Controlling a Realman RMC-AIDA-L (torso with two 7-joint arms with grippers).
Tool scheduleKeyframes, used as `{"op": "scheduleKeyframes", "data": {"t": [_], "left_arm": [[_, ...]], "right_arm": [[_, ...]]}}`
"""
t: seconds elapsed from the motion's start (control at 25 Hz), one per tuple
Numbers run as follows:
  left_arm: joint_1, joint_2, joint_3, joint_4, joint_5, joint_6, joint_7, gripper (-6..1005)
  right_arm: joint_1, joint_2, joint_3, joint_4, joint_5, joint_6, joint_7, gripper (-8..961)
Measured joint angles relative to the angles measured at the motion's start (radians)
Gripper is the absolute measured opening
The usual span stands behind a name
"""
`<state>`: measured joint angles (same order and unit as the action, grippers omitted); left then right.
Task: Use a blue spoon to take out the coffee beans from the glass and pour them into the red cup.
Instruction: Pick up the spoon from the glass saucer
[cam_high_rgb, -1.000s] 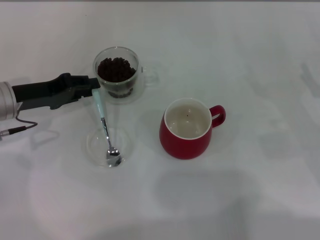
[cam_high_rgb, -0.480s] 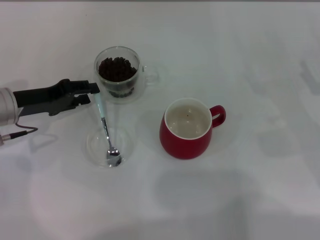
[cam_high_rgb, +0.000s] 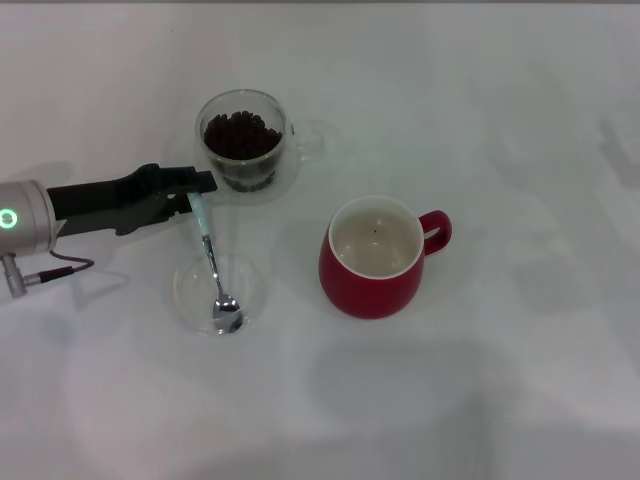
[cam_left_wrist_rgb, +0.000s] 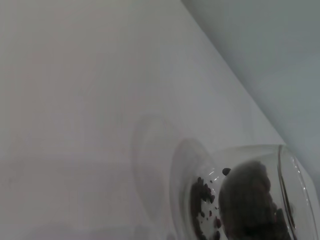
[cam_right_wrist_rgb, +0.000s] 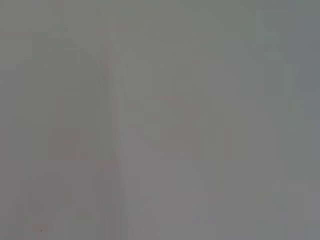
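Note:
The blue spoon (cam_high_rgb: 208, 252) lies with its metal bowl in a flat clear saucer (cam_high_rgb: 186, 290) and its pale handle pointing toward the glass. My left gripper (cam_high_rgb: 198, 192) reaches in from the left, open, its fingers on either side of the handle's end, close against the glass. The glass (cam_high_rgb: 288, 130) holds a heap of coffee beans (cam_high_rgb: 241, 137); it also shows in the left wrist view (cam_left_wrist_rgb: 295, 175) with the beans (cam_left_wrist_rgb: 250, 197) inside. The red cup (cam_high_rgb: 372, 286) stands upright to the right, handle pointing right, and looks almost empty. My right gripper is out of view.
Everything stands on a plain white table (cam_high_rgb: 480, 400). The right wrist view shows only a blank grey surface.
My left gripper has moved right and a little nearer, further over the spoon handle's end. The glass has shifted slightly right. The spoon's bowl has stayed in the saucer.

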<state>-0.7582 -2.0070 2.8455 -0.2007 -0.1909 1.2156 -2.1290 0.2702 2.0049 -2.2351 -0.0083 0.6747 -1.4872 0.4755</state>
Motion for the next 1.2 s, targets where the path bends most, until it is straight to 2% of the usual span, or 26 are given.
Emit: {"op": "scheduleKeyframes", "data": {"t": [0.28, 0.68, 0.92, 1.2], "left_arm": [[0.007, -0.001, 0.0, 0.0, -0.013, -0.002, 0.006, 414], [0.031, -0.002, 0.0, 0.001, -0.071, 0.022, 0.057, 193], [0.038, -0.003, 0.0, 0.001, -0.088, 0.034, 0.066, 134], [0.056, -0.001, 0.0, -0.003, -0.13, 0.07, 0.081, 132]], "right_arm": [[-0.001, 0.0, 0.0, -0.001, 0.0, -0.007, 0.001, 863], [-0.003, 0.0, 0.0, -0.001, 0.0, -0.01, 0.007, 863], [-0.003, 0.0, 0.0, -0.003, 0.0, -0.01, 0.007, 862], [-0.006, 0.0, 0.0, -0.003, -0.005, -0.011, 0.008, 862]]}}
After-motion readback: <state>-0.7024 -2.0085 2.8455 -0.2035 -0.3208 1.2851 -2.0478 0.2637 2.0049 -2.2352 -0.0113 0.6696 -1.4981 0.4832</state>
